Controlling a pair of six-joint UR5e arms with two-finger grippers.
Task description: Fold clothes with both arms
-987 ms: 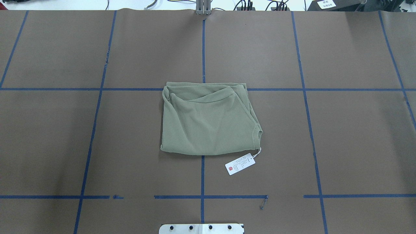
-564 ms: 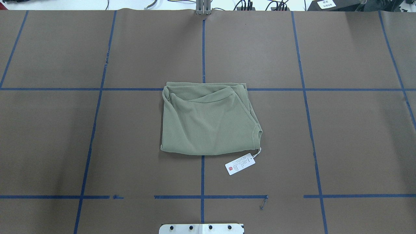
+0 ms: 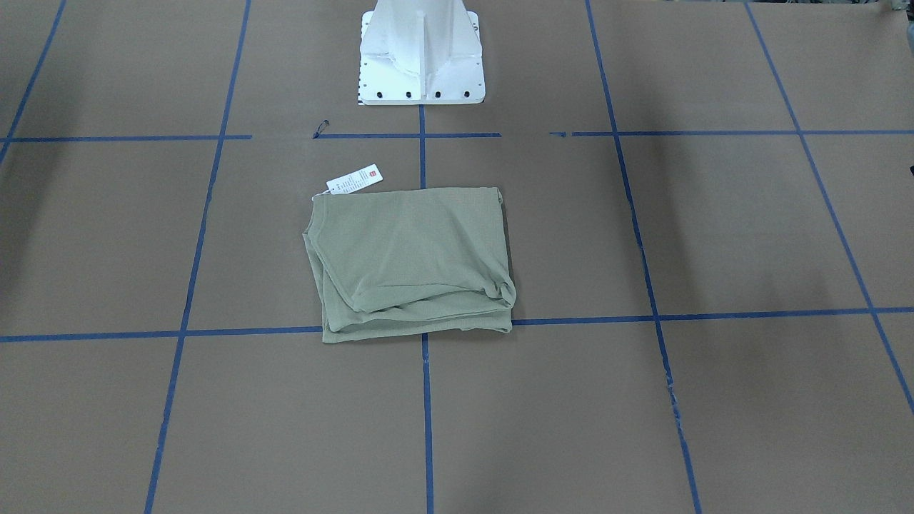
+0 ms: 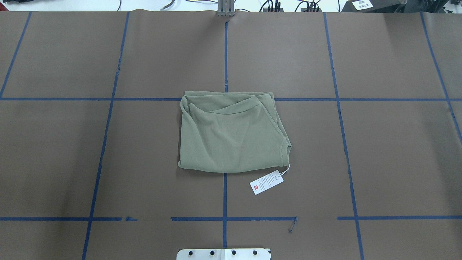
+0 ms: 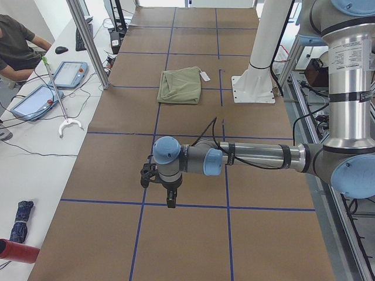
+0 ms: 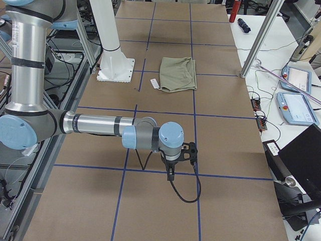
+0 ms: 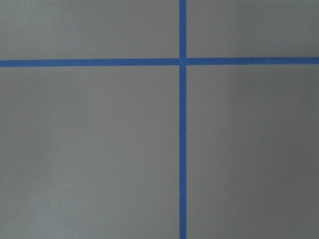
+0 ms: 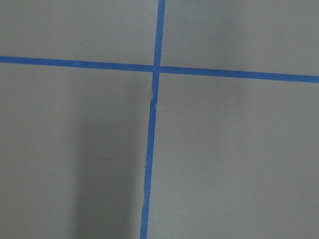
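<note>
The sage-green shirt (image 4: pixel 231 137) lies folded into a rough rectangle at the middle of the table, also seen in the front view (image 3: pixel 414 257) and both side views (image 5: pixel 180 85) (image 6: pixel 178 74). Its white paper tag (image 4: pixel 266 182) rests on the paper by the corner nearest the robot. Both arms are stretched out low over the table ends, far from the shirt. The left gripper (image 5: pixel 170 202) points down over bare paper, and so does the right gripper (image 6: pixel 169 174). They show only in the side views, and both are open. Both wrist views hold only paper and tape.
Brown paper with a blue tape grid (image 4: pixel 225 54) covers the table. The white pedestal base (image 3: pixel 421 50) stands at the robot's edge. A person (image 5: pixel 17 47) sits at a white side table with tablets (image 5: pixel 69 73); more devices (image 6: pixel 296 108) and a laptop lie beside the right end.
</note>
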